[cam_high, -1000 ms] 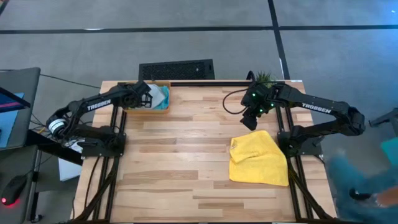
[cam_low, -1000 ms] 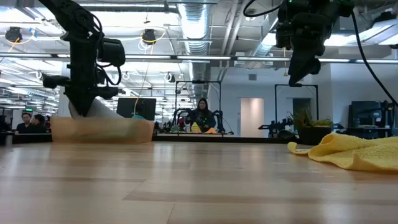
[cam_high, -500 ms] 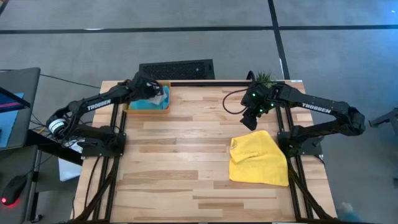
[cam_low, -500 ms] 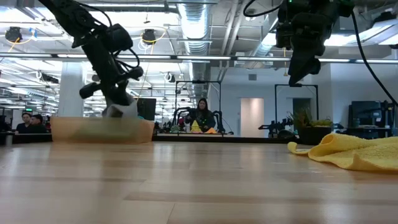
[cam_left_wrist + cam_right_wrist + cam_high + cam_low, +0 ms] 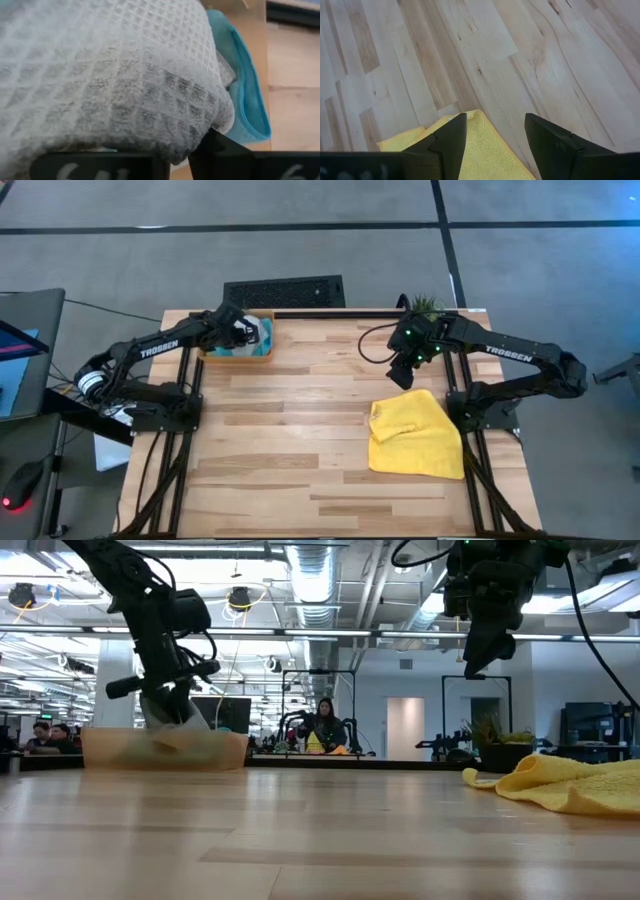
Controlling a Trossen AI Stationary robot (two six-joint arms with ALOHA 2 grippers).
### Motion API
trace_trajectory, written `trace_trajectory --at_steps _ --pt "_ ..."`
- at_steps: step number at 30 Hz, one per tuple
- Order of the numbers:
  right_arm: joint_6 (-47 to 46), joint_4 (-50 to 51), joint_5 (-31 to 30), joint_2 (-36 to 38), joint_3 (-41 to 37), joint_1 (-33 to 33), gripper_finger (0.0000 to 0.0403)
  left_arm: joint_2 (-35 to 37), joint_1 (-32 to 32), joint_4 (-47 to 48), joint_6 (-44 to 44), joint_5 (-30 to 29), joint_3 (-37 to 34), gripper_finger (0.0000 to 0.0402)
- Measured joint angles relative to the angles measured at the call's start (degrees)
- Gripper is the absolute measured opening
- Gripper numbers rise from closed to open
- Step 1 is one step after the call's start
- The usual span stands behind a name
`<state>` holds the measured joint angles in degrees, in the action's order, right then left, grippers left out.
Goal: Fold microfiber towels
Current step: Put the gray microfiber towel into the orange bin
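I have the left gripper [image 5: 243,332] down in the orange tray [image 5: 262,355], pressed against the pale grey towel [image 5: 110,75] — whether its fingers clamp the cloth or merely rest on it, I cannot tell. A sky blue towel [image 5: 245,100] lies beside the grey one in that tray. Well away from the tray, my right gripper [image 5: 492,132] hangs with fingers spread wide, holding nothing, high above the table by the far edge of the yellow towel [image 5: 415,435] crumpled on the surface [image 5: 290,430].
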<state>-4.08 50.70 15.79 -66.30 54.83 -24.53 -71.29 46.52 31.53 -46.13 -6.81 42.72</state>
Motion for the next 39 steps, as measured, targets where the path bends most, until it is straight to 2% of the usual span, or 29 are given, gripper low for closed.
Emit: trace_trajectory --at_steps 6,9,11,13,16,24,29,32,39 --pt "0.0 0.0 0.0 0.0 0.0 0.0 0.0225 0.0 0.1 -0.1 -1.5 0.1 0.0 0.0105" --pt "0.0 -0.1 0.0 0.0 0.0 0.0 0.0225 0.2 0.1 -1.5 -1.5 2.7 0.5 0.0133" --pt "0.0 -0.1 0.0 0.0 0.0 0.0 0.0225 1.2 -0.3 -1.6 1.0 3.0 2.1 0.0143" --pt "0.0 -0.1 0.0 0.0 0.0 0.0 0.0225 1.7 -0.9 -1.3 4.9 2.7 4.3 0.0149" --pt "0.0 -0.1 0.0 0.0 0.0 0.0 0.0225 2.8 -1.0 4.0 9.1 0.6 7.4 0.0151" --pt "1.1 -0.1 0.0 0.0 0.0 0.0 0.0225 4.7 -1.6 17.6 14.3 -1.4 14.8 0.0151" --pt "1.1 -0.1 0.0 0.0 0.0 0.0 0.0225 5.8 -2.3 21.9 24.2 -6.1 19.8 0.0151" --pt "1.2 -0.1 0.0 0.0 0.0 0.0 0.0225 5.8 -2.3 27.2 34.7 -6.3 22.3 0.0151" --pt "1.6 -0.1 0.0 0.0 0.0 0.0 0.0225 5.6 -2.3 36.4 55.3 -6.1 21.3 0.0151"
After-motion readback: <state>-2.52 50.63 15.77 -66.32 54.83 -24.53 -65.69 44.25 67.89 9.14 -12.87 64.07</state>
